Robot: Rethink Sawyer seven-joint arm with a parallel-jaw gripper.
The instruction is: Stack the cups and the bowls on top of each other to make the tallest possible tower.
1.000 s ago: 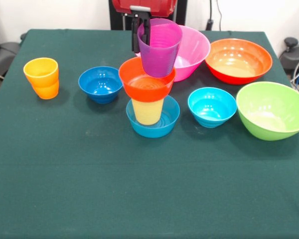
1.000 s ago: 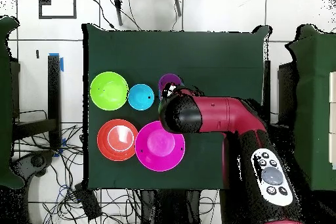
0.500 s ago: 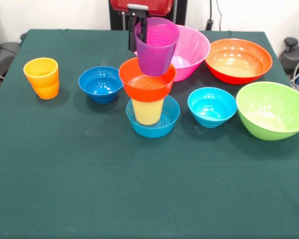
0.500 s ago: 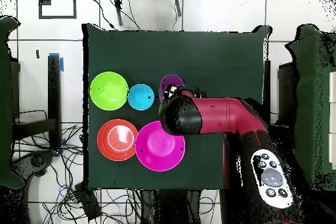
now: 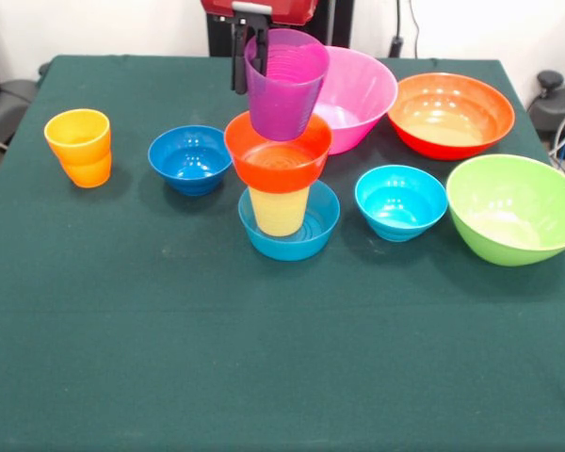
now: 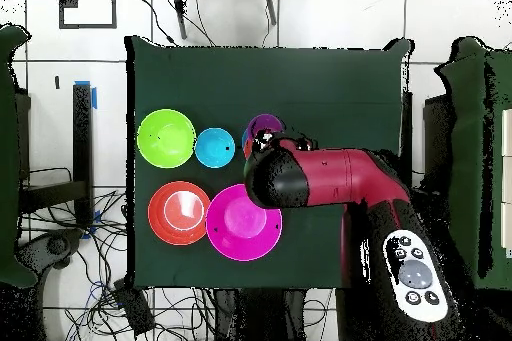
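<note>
The purple cup (image 5: 284,83) has moved a little to the left and a bit higher than it was a second ago, and the gripper (image 5: 248,38) has moved with it. Nothing else on the table has changed place. The cup now hangs upright over the small orange-red bowl (image 5: 278,152), with its bottom above the bowl's open top. That bowl sits on the yellow cup (image 5: 279,209), which stands in the mid-blue bowl (image 5: 290,223), and these make the tower (image 5: 281,184). The green table (image 5: 264,358) has lots of open room at the front. To the left of the tower, the dark blue bowl (image 5: 190,158) is near and the orange cup (image 5: 79,147) is well apart, close to the table's left edge. To the right, the cyan bowl (image 5: 401,201) is near, with the lime green bowl (image 5: 514,208) close to the right edge. The pink bowl (image 5: 353,97) is just behind the purple cup, and the large orange-red bowl (image 5: 450,114) is beside it. The jaws are shut on the purple cup's rim, one dark finger (image 5: 237,56) outside the wall and one inside. From above, the arm (image 6: 330,179) hides most of the tower.
</note>
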